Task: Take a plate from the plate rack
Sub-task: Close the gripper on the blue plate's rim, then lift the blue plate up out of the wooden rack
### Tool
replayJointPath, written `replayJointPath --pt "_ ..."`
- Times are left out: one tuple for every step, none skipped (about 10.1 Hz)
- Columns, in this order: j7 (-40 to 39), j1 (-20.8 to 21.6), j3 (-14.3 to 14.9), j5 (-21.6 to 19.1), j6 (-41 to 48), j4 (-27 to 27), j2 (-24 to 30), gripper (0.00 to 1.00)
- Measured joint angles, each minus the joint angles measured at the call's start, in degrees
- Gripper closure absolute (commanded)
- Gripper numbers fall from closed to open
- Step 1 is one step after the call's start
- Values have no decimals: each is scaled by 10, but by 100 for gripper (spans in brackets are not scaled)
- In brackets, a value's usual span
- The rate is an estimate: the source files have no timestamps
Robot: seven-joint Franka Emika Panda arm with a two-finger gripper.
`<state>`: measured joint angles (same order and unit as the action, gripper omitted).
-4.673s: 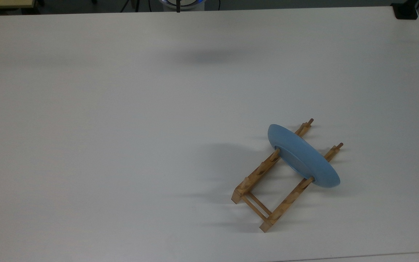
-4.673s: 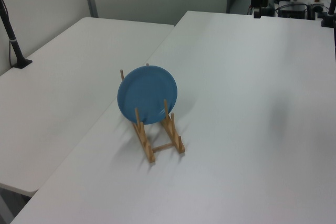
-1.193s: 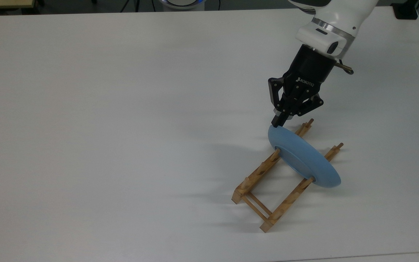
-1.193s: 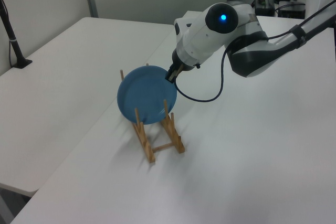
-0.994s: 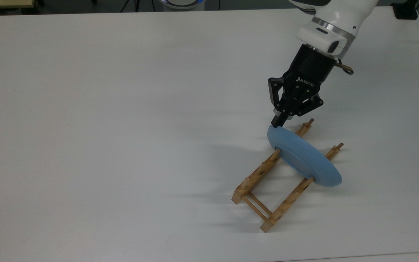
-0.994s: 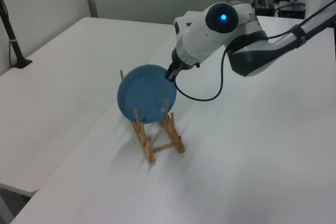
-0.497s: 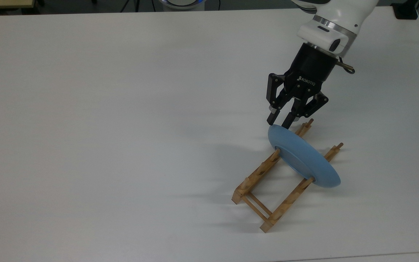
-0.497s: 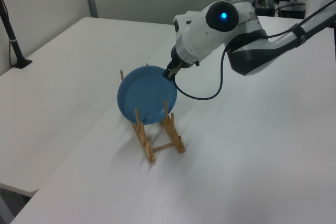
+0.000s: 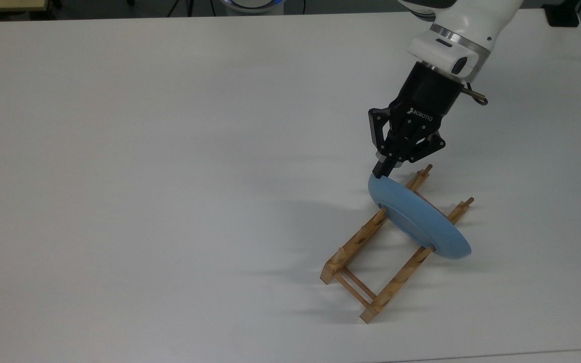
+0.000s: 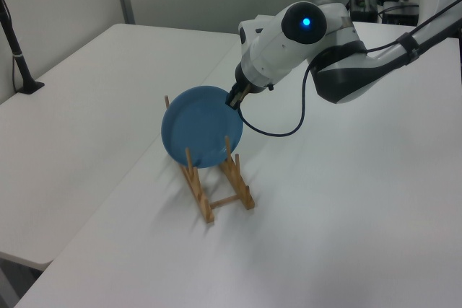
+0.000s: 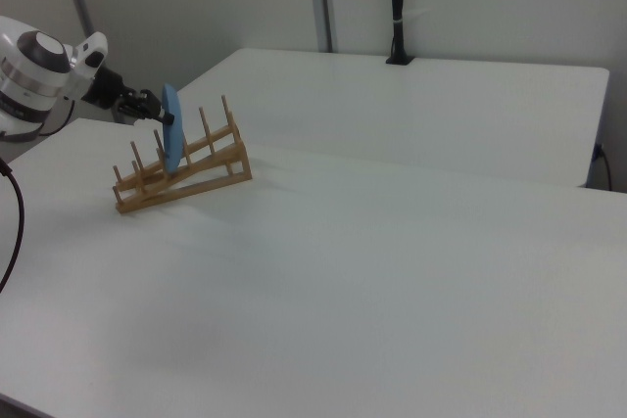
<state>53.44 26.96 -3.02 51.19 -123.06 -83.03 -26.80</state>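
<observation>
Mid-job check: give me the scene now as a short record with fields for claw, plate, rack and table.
claw: shut on the plate's upper rim
plate: light blue, on edge between the rack's pegs, tilted
plate rack: light-brown wood, two pegged rails, flat on the table
table: white
task status: plate gripped, not yet lifted out of the rack

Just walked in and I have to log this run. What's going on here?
A single robot arm is working on a blue plate that stands on edge in a wooden plate rack on a white table. Its end effector has shut on the plate's upper rim, at the top view's upper left of the plate. The plate sits between the rack's pegs, not yet lifted out.
</observation>
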Motion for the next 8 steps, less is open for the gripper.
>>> replayJointPath --pt "0 0 0 0 0 0 0 100" --pt "-1 0 1 0 0 1 1 100" --pt "-1 -1 2 0 0 3 4 100" --pt "-2 -3 2 0 0 5 12 100" --pt "-4 -4 2 0 0 6 23 100" --pt "-4 -5 2 0 1 6 33 100" --pt "-4 -6 2 0 5 7 43 100" --pt "-4 -11 3 0 8 7 58 100"
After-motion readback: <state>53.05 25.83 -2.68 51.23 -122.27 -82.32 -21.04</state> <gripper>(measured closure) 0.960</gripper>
